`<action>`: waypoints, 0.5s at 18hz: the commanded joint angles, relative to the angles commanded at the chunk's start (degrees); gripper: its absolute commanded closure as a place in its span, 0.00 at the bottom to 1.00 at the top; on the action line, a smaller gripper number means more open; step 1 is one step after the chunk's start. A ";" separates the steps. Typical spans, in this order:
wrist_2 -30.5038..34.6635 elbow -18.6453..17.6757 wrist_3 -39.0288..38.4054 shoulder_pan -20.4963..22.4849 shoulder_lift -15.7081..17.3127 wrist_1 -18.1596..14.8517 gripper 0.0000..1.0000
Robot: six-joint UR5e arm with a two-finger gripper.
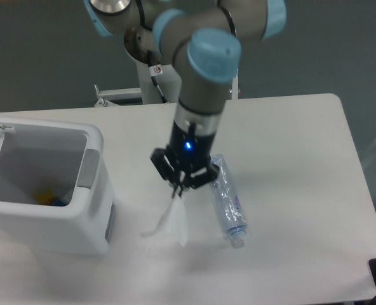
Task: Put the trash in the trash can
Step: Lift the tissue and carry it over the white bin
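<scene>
Overhead, the gripper (178, 189) hangs above the white counter (302, 159) with its jaws pinched shut on the top edge of the white paper tissue (173, 221), which dangles straight down below them, lifted clear of the surface and casting a faint shadow on the counter. Any small print on the tissue is too blurred to read. A blue light glows on the wrist just above the jaws. Just to the right of the jaws and slightly lower, the clear plastic bottle (227, 201) lies on its side on the counter, untouched by the jaws, its white cap pointing toward the near edge and its body angled back up under the arm. A label with blue print wraps part of the bottle, but the lettering cannot be made out. Well to the left of the jaws stands the trash can (54, 219), a boxy white bin with rounded corners and a grey panel on the side facing the gripper; its lid is swung open at the far left, and inside, at the bottom, something yellow and blue shows. Behind the jaws, beyond the counter's far edge, the arm's round base rises against a dark grey wall.
</scene>
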 joint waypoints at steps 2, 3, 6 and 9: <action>-2.64 0.79 -1.23 -0.09 1.23 0.18 1.00; -3.96 1.23 -1.93 -0.53 1.76 0.18 1.00; -4.41 1.76 -3.61 -5.62 5.98 0.36 1.00; -4.41 2.11 -3.70 -7.91 6.42 0.36 1.00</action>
